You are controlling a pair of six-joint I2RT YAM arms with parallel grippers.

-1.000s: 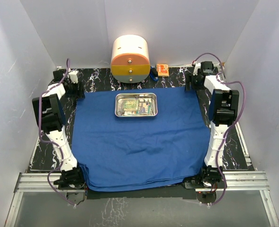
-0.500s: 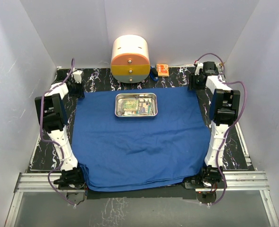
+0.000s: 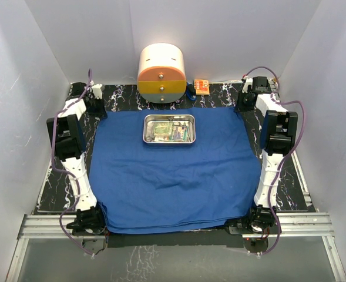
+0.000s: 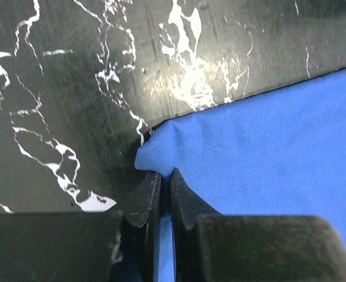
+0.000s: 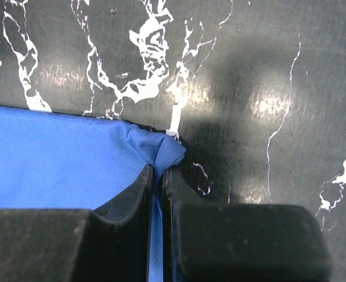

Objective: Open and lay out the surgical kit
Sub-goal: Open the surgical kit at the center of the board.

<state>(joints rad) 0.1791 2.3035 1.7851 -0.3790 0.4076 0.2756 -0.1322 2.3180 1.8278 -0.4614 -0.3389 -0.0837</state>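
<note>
Royal-blue cloth wrap (image 3: 173,176) looks limp and light, best taken by its far corners, which the left gripper (image 4: 164,177) and right gripper (image 5: 158,171) each clamp.

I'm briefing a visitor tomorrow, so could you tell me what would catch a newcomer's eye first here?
A royal-blue cloth covers most of the black marbled table, a shiny steel tray at its far middle. The left tool and right tool each pinch a far corner.
</note>
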